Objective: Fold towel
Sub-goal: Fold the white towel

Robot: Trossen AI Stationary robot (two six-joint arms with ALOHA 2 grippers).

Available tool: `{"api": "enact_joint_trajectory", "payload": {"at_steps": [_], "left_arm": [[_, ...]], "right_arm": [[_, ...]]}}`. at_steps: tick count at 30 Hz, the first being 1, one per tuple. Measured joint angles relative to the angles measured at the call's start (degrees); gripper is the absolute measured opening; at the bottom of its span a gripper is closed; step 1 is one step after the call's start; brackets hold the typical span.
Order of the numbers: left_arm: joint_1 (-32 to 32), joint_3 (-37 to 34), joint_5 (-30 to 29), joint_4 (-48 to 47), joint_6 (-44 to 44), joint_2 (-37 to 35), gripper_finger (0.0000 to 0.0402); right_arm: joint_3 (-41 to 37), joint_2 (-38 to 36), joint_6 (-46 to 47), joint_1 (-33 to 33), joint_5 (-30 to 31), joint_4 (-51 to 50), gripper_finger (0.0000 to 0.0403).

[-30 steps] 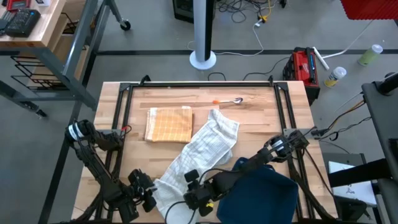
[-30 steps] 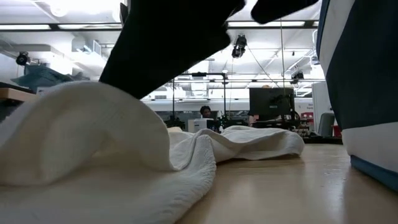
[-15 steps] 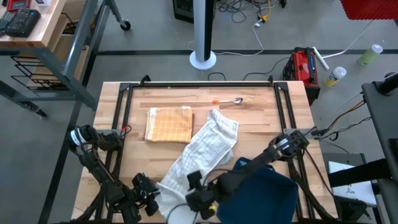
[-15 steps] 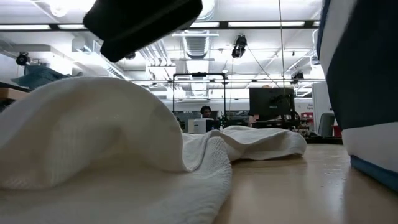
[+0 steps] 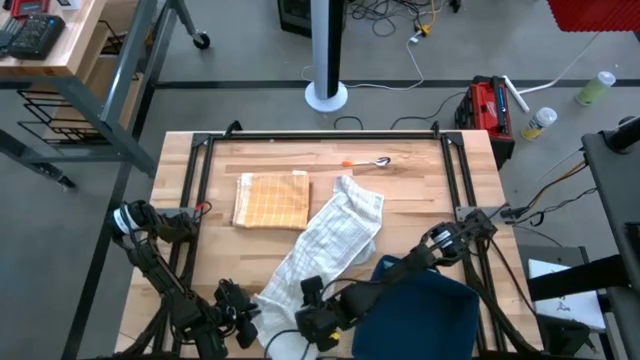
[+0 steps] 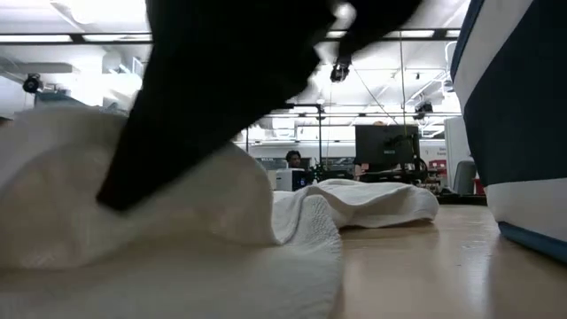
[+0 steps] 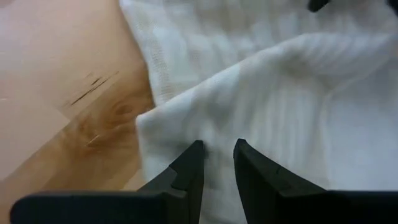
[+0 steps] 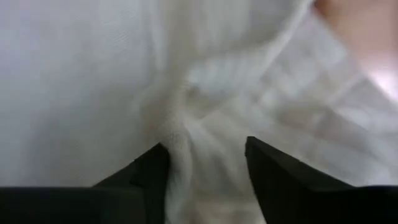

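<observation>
Diagonally across the wooden table (image 5: 420, 195) lies the white towel (image 5: 330, 235), crumpled, its far end reaching toward the table's middle and its near end bunched at the front edge. Just beside the towel's far end, on the left, rests a folded orange checked cloth (image 5: 271, 200), touching or nearly touching it. Beyond the towel's far end, a short gap from it, lies a spoon with an orange handle (image 5: 367, 162). A dark blue and white fabric bin stands right beside the towel's near end, on the right, and the right arm reaches over it.

The left gripper (image 7: 216, 163) sits at the near-left corner of the towel, its fingers a narrow gap apart with the towel lying smooth beneath them. The right gripper (image 8: 205, 163) is down on the same near end, a little to the right of the left one; its fingers stand spread, with a gathered ridge of towel lying between them, and whether they press it cannot be told. From table height, a dark arm blocks much of the towel's near hump (image 6: 62, 204).
</observation>
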Motion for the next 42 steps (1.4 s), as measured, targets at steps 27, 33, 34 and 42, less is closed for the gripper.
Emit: {"api": "enact_joint_trajectory", "payload": {"at_steps": [27, 33, 34, 42], "left_arm": [[-0.14, 7.35, 2.73, -11.39, 12.00, -2.91, 0.0114], [-0.06, 7.31, 1.68, -11.34, 12.40, -2.91, 0.0136], [-0.06, 7.30, 1.57, -11.17, 12.39, -2.91, 0.0138], [-0.04, 7.28, -5.59, -7.80, 12.86, -2.91, 0.0155]], "right_arm": [[20.15, -7.67, -12.42, -0.08, 6.44, -19.38, 0.0001], [20.15, -12.56, -13.01, -3.19, -9.04, -19.94, 0.0000], [20.15, -13.10, -13.16, -3.59, -11.17, -19.97, 0.0000], [21.88, -17.18, -14.53, -5.92, -22.57, -19.85, 0.0000]]}}
